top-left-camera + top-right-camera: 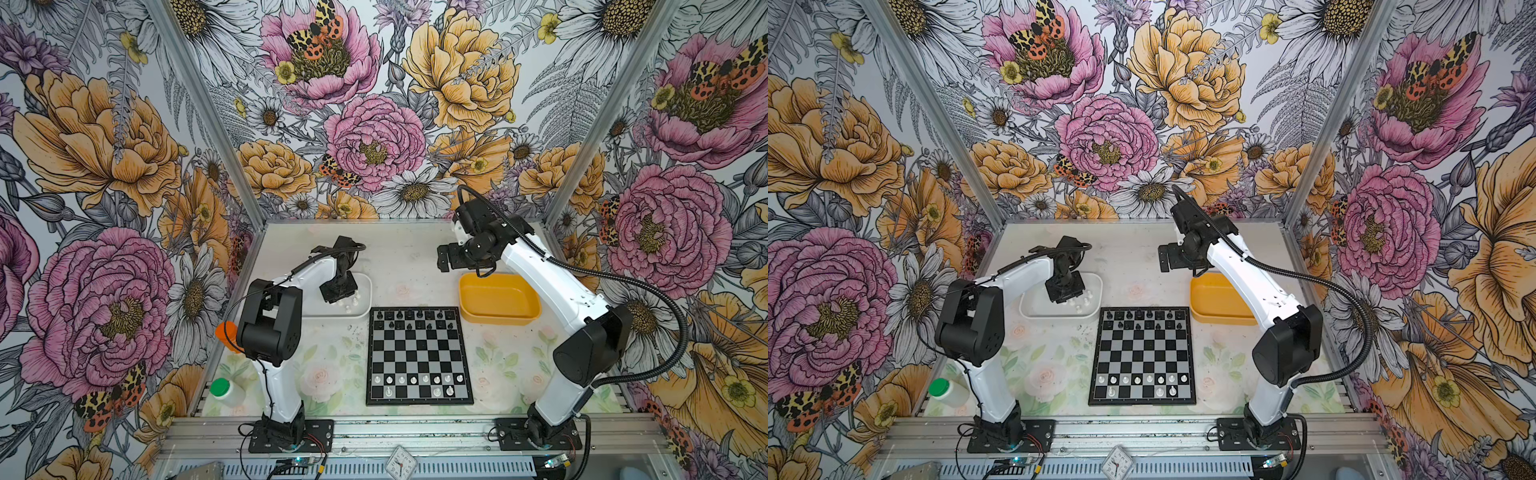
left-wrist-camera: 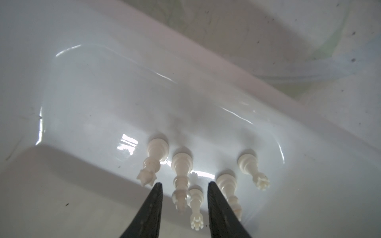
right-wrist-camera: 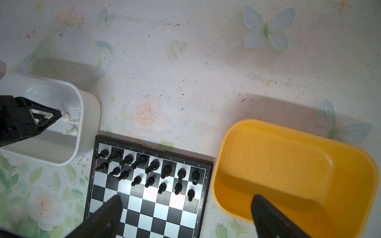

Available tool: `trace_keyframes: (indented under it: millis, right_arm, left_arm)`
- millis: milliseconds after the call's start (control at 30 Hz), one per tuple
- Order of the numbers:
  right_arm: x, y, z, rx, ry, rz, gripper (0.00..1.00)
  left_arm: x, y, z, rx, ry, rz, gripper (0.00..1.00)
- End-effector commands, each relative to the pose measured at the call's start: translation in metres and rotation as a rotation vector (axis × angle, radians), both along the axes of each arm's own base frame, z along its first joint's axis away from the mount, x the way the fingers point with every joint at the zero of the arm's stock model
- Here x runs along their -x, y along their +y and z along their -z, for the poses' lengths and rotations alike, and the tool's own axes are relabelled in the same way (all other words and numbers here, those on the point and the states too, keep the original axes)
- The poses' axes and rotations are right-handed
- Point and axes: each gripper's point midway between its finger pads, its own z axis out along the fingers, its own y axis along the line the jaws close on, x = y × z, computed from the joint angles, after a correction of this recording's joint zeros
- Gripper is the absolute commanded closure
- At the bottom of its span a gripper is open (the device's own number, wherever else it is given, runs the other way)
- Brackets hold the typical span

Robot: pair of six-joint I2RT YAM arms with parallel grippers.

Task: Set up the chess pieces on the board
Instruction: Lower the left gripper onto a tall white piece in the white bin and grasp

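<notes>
The board lies mid-table. Black chess pieces fill its two far rows. White chess pieces stand in its two near rows. Several more white pieces are in the white tray. My left gripper reaches down into that tray. It is open, with its fingers on either side of two white pieces, a gap showing on each side. My right gripper hangs wide open and empty above the board's far edge.
An empty yellow tray sits right of the board's far corner, under the right arm. At the table's left edge are a white bottle with a green cap and an orange object. A small clock lies on the front rail.
</notes>
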Motion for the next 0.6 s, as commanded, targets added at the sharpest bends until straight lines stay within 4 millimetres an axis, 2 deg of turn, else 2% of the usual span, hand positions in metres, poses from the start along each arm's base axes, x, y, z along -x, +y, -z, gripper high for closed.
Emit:
trace_keyframes:
  millis: [0, 567]
  right_arm:
    - [-0.0018, -0.0008, -0.0168, -0.03, -0.044, -0.007, 0.01]
    - [0.0025, -0.0033, -0.0153, -0.033, -0.036, -0.001, 0.01]
  left_arm:
    - [-0.0075, 0.0006, -0.0023, 0.011, -0.011, -0.009, 0.65]
    - [-0.0029, 0.0068, 0.0049, -0.007, 0.009, -0.01, 0.76]
